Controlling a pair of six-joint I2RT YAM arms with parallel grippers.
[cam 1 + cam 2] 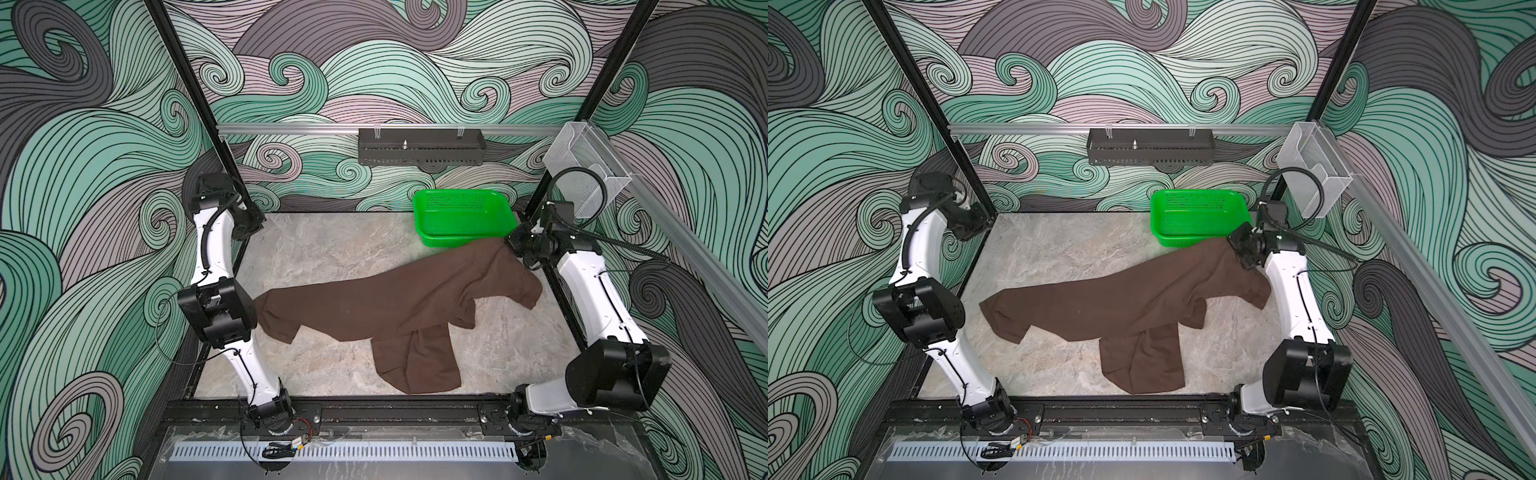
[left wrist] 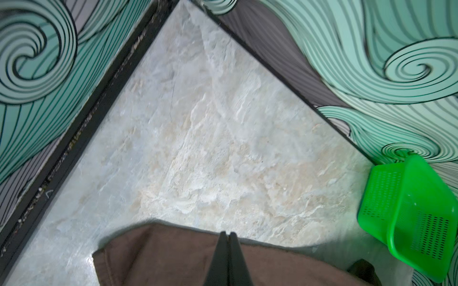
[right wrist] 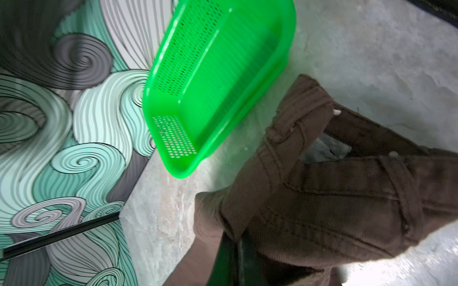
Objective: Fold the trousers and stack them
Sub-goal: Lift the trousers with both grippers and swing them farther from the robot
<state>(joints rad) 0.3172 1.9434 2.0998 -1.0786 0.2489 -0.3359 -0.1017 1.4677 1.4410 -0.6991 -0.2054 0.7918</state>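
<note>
**Right hand holds the trousers by the waist; left hand closed and empty**

The trousers (image 1: 374, 303) lie spread on the surface (image 1: 324, 249), not folded. One leg runs from the middle to 9 o'clock, and its end lies beside the elbow (image 1: 216, 311) of the left arm. The other leg turns down toward 5 o'clock and ends near the front edge. The waist end climbs toward 2 o'clock.

There the right hand (image 3: 234, 239) has it. Its two fingers are closed on the waistband, and the brown cloth is bunched around them. In the right wrist view I can see belt loops, seams and a little pale lining inside the waist opening. This end looks a bit lifted from the surface, and a flap of cloth hangs out toward 3 o'clock.

The basket (image 1: 461, 235) stands at 1 o'clock against the back wall (image 1: 374, 83), just beside the held waist. In the right wrist view a strip of bare surface shows between the two, so they are apart.

The left hand (image 2: 228, 234) is at 10 o'clock, close to the black post (image 1: 210, 124). Its fingers are pressed fully together and hold nothing. In the left wrist view the tips stand in front of the edge of the trouser leg, but the top views show this hand apart from the cloth.
</note>
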